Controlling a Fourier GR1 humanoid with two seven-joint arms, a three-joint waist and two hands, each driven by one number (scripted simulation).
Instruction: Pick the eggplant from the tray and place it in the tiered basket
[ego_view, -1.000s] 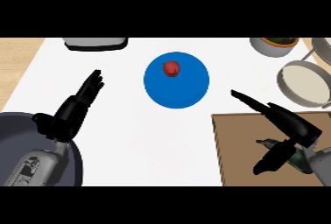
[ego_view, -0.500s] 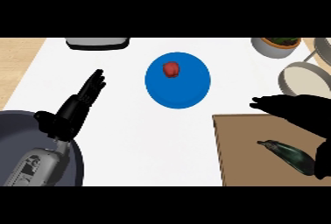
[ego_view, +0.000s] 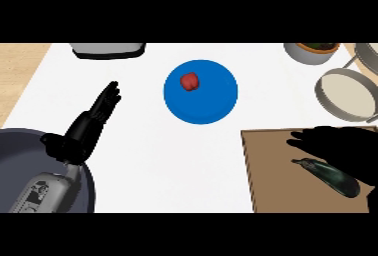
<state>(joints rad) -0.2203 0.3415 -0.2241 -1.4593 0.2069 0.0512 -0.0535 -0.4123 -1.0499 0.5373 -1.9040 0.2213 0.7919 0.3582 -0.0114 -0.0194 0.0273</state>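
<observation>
Looking steeply down from the head view, we see a white counter (ego_view: 148, 165) with the right hand (ego_view: 347, 147) as a dark shape over a brown tray (ego_view: 269, 170) at the lower right. The hand's outline is hard to read against itself; short fingertips show at its left edge, and we cannot tell whether the fingers are spread or curled. The eggplant (ego_view: 330, 176), dark and glossy, lies on the tray just below that hand, slanting toward the lower right; its upper end sits at the hand's lower edge, and we cannot tell whether they touch. The tray's right part is cut off by the frame.

At the lower left, the left hand (ego_view: 87, 129) rests open with its fingers straight and together, pointing up and to the right, over the rim of a dark grey round pan (ego_view: 22, 145) that is only partly in view.

Mid-counter sits a blue plate (ego_view: 210, 100) with a small red item (ego_view: 190, 82) on it. At the right edge we see the tiered basket (ego_view: 348, 92), its round pale level ringed in grey, partly cut off. A pot with dark contents (ego_view: 314, 51) and a grey appliance (ego_view: 107, 49) are clipped at the top.
</observation>
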